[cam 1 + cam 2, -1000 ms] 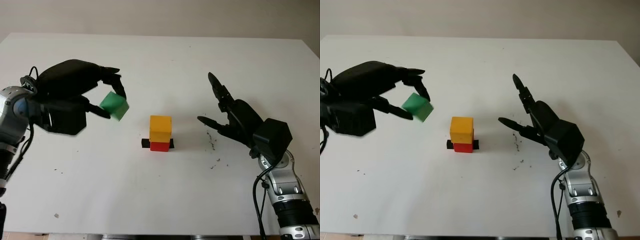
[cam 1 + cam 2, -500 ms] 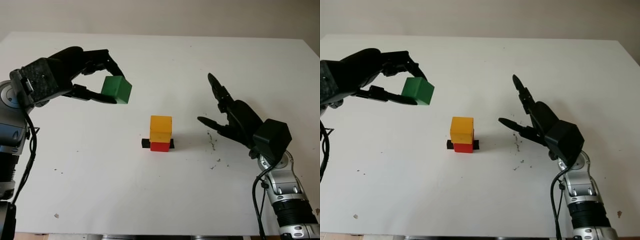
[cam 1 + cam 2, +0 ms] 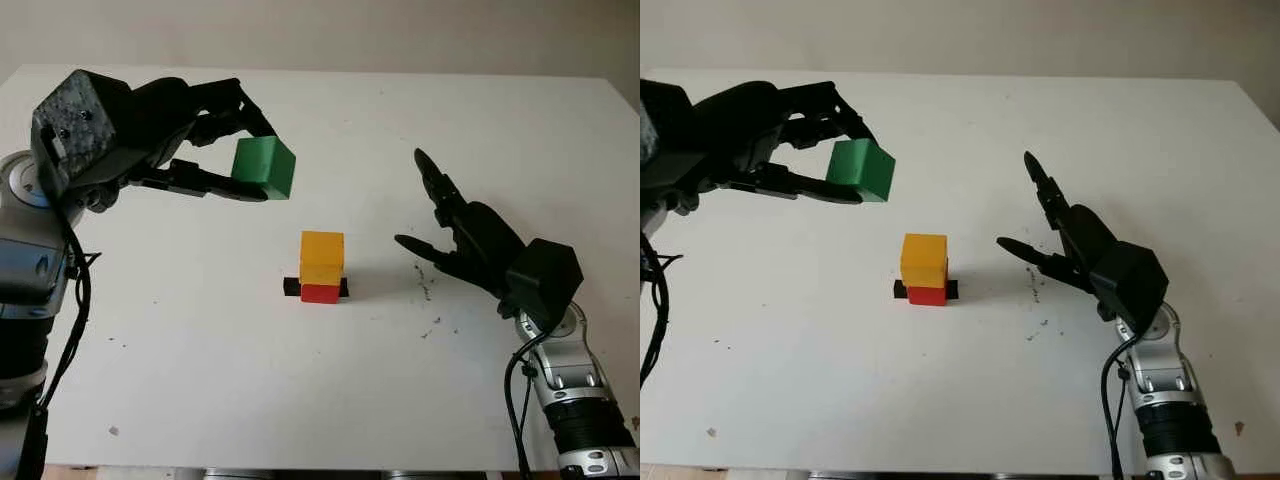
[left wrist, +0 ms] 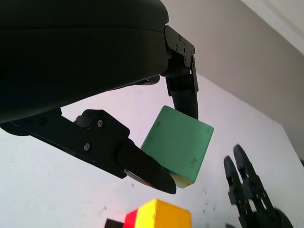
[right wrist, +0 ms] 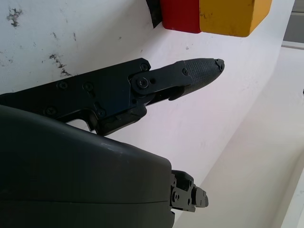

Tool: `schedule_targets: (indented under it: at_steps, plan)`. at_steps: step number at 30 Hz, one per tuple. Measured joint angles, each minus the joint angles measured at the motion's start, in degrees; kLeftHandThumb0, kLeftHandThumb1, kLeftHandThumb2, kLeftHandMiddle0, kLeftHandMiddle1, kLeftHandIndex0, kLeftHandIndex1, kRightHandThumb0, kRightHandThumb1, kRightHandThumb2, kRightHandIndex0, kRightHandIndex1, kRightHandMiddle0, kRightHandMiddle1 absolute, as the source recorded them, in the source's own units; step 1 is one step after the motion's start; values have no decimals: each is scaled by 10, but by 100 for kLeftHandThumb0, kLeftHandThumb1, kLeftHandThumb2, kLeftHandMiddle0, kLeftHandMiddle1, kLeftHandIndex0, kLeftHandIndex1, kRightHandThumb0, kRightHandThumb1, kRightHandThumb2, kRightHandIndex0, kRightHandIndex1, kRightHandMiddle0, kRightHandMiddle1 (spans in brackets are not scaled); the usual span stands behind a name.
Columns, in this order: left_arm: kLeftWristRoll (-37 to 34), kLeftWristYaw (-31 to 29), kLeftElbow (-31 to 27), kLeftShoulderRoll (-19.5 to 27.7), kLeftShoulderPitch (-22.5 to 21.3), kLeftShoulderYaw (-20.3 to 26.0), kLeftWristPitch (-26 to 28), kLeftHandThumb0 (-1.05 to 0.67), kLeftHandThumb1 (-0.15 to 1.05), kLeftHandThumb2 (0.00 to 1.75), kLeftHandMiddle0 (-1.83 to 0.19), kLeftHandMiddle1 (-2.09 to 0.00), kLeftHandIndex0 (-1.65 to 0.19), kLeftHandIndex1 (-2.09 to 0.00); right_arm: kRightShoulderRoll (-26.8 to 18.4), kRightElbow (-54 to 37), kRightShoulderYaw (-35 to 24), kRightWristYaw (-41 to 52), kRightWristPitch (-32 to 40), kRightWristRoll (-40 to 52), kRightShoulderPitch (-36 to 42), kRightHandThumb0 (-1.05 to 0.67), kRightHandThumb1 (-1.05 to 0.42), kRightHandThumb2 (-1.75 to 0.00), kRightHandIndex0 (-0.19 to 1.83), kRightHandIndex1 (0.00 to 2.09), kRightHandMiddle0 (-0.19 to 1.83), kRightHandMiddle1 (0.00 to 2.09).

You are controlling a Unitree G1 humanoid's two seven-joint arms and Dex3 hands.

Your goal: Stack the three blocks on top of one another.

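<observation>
Green cube block had been raised by the left hand, clamped, toward the yellow-on-red block stack; right hand open beside.

No readable text, labels, brands or numbers anywhere.

Left hand raised with a pinch grasp, right hand open at the right.

The left arm comes in from the near left and reaches toward the middle, its left hand held above the table, left of and farther than centre. Its fingers are closed from two sides around a green block, which hangs in the air, tilted. The right arm rises from the near right corner, and its right hand is open, off the surface, right of centre, fingers pointing left and away.
</observation>
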Motion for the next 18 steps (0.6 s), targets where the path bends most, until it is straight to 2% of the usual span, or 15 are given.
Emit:
schedule_targets:
  at_steps: [5, 7, 12, 14, 16, 18]
  plan:
    - [19, -38, -57, 7, -58, -60, 109, -34, 100, 5, -29, -8, -23, -165, 1, 0, 0, -3, 1, 2, 0, -69, -105, -13, -19, 1, -12, 5]
    - [25, -57, -64, 10, -88, -86, 133, -35, 100, 5, -30, -8, -24, -165, 2, 0, 2, -5, 1, 0, 0, -69, -105, -13, -19, 2, -12, 5]
    - [40, -87, -52, 11, -145, -127, 168, -38, 101, 6, -31, -8, -29, -160, 5, 0, 6, -6, 2, -1, 0, -70, -105, -14, -19, 0, -13, 5]
    - [47, -96, -39, 11, -165, -141, 173, -40, 101, 6, -33, -8, -27, -165, 5, 0, 8, -9, 2, -5, 0, -71, -105, -14, -19, 1, -13, 5]
    - [49, -102, -28, 7, -181, -151, 202, -39, 101, 5, -36, -8, -26, -170, 8, -1, 11, -12, 2, -8, 1, -71, -105, -14, -19, 1, -13, 5]
    - [45, -104, -20, 2, -191, -153, 234, -39, 101, 5, -38, -9, -24, -165, 12, -1, 12, -16, 2, -9, 1, -71, -105, -13, -19, 2, -12, 5]
